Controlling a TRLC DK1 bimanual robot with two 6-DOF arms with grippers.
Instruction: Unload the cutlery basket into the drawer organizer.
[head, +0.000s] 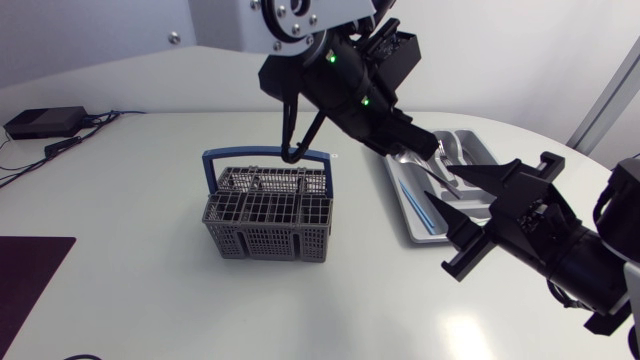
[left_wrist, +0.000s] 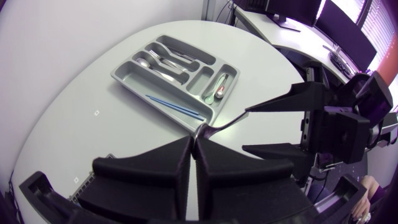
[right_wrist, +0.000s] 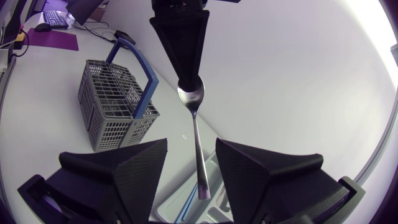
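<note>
Seen from above, a grey cutlery basket (head: 268, 218) with a blue handle (head: 268, 157) stood near the table's middle. At its 3 o'clock lay the grey drawer organizer (head: 412, 228), which held several spoons (left_wrist: 163, 61) and two thin blue sticks (left_wrist: 177, 106). The left gripper (left_wrist: 198, 142) hung above the organizer, at the basket's 2 o'clock. Its fingers were pressed together on the bowl end of a spoon (right_wrist: 196, 140), which was lifted clear of the table. The spoon's handle pointed toward 4 o'clock, into the gap of the right gripper (right_wrist: 191, 152). That gripper's fingers stood apart on either side of the handle without touching it. A black box (head: 42, 122) sat at the table's 10 o'clock.
</note>
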